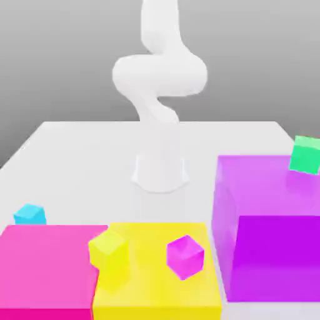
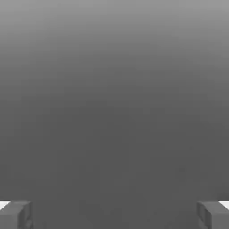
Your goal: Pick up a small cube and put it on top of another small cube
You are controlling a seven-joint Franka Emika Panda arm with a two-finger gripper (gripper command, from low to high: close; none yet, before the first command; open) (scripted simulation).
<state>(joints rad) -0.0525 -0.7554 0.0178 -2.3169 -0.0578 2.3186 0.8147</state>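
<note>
Blocks crowd the near edge of a white tabletop (image 1: 75, 150) in the exterior view: a small cyan cube (image 1: 29, 214) sits on the tabletop at eight o'clock, just behind a big pink block (image 1: 44, 269). The white arm (image 1: 159, 81) rises at centre. In the hand view, the tool (image 2: 114, 215) stands wide open, its fingers (image 2: 15, 214) holding nothing.

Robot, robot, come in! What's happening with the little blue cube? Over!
Tool open, holding nothing. Small cyan cube on the table, beside the big pink block, untouched. Nothing on top of it.
</note>
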